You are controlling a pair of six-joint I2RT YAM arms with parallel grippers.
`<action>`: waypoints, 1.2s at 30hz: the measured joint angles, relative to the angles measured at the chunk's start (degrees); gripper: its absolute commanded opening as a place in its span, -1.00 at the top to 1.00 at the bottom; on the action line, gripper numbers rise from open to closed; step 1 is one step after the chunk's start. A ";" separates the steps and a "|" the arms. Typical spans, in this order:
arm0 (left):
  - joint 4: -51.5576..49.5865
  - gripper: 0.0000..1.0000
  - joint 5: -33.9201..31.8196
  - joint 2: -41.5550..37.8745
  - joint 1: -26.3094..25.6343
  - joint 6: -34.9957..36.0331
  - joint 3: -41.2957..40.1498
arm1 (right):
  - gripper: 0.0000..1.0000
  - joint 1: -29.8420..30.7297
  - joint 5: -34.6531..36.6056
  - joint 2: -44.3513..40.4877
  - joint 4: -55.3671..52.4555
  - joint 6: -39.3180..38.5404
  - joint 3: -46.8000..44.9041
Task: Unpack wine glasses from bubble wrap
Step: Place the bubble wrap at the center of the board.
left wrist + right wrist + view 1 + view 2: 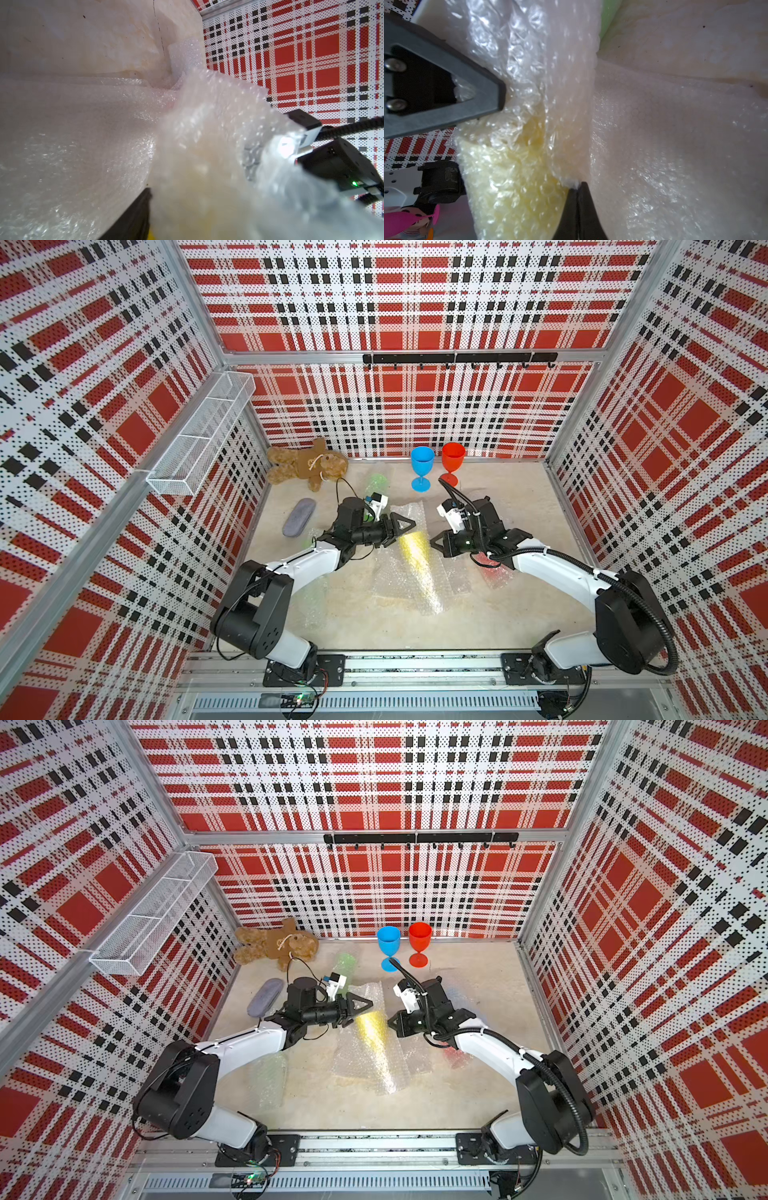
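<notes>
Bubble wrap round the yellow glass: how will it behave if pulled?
Probably floppy: the bubble wrap creases and bunches where the right gripper pinches it. Likely light and slick, being thin and shiny. The yellow glass inside may roll out.

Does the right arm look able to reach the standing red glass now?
Probably, after letting go: the right claw is shut on bubble wrap, but nothing stands before the red glass.

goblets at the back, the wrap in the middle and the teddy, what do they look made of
The blue goblet and red goblet look like hard plastic: opaque, smooth, slightly glossy. The bubble wrap is thin clear plastic film: shiny, crinkled, dotted with small air bubbles. The teddy bear looks like brown plush fabric, matte and fuzzy.
</notes>
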 measured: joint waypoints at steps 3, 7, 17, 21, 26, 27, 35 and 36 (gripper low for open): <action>-0.83 -0.70 -0.52 0.00 0.63 0.72 0.92 | 1.00 0.09 -0.24 -0.11 -0.02 0.31 0.02; -5.90 -0.77 -2.64 0.04 2.01 4.02 3.26 | 1.00 0.22 -1.46 -0.24 -0.33 1.46 0.33; -16.98 -0.78 -9.62 2.49 4.76 11.43 9.25 | 1.00 -0.79 -4.33 -0.33 -0.74 6.21 0.39; -19.76 -0.71 -11.98 2.56 4.72 13.25 10.27 | 1.00 -1.22 -4.52 0.28 -1.07 6.78 0.46; -24.46 -0.65 -16.59 2.56 1.31 17.22 13.11 | 1.00 -2.91 -5.07 5.66 -1.97 6.40 2.78; -25.68 -0.64 -17.86 2.56 -0.13 18.29 13.88 | 1.00 -3.06 -5.20 6.64 -2.60 6.03 3.56; -33.22 -0.47 -28.57 2.58 -12.50 25.44 17.20 | 1.00 -3.69 -6.40 10.29 -5.68 3.26 8.13; -33.99 -0.46 -29.83 2.71 -13.53 26.03 17.20 | 1.00 -3.74 -6.73 10.71 -5.81 2.99 8.41</action>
